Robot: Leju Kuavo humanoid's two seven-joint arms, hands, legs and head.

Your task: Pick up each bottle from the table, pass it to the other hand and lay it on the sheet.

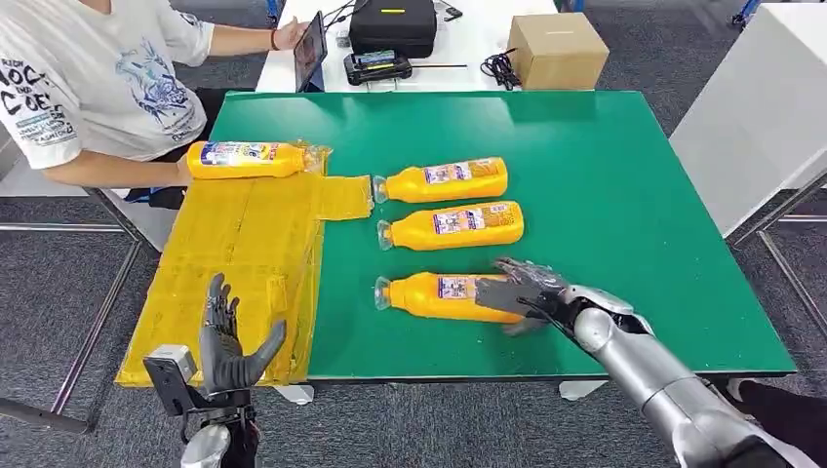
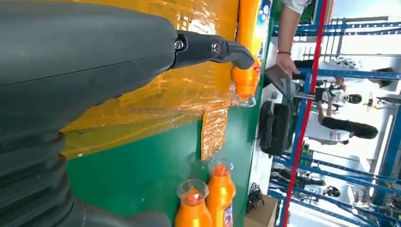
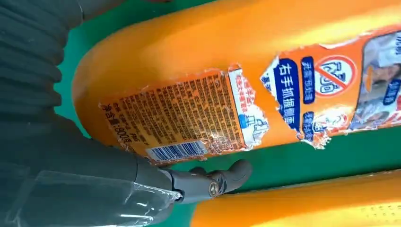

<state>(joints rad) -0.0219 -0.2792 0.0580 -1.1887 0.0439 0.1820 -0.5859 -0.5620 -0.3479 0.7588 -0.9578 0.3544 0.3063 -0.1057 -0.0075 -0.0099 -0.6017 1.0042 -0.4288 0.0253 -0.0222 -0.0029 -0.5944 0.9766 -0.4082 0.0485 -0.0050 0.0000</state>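
Observation:
Three orange bottles lie side by side on the green table (image 1: pixel 605 195): the far one (image 1: pixel 444 181), the middle one (image 1: pixel 453 225) and the near one (image 1: pixel 429 295). My right hand (image 1: pixel 522 291) reaches over the near bottle's base end, fingers spread above it. Up close, the near bottle (image 3: pixel 236 61) lies on the table and a finger (image 3: pixel 213 182) sits just beside it, between it and the middle bottle (image 3: pixel 307 203). A fourth bottle (image 1: pixel 244 159) lies at the far end of the yellow sheet (image 1: pixel 234 263). My left hand (image 1: pixel 229 346) is raised and empty at the sheet's near edge.
A person in a white shirt (image 1: pixel 88 78) sits at the far left, a forearm (image 1: pixel 117 171) next to the bottle on the sheet. Beyond the green table, a white table carries a black bag (image 1: pixel 392 24), a tablet (image 1: pixel 310 49) and a cardboard box (image 1: pixel 558 49).

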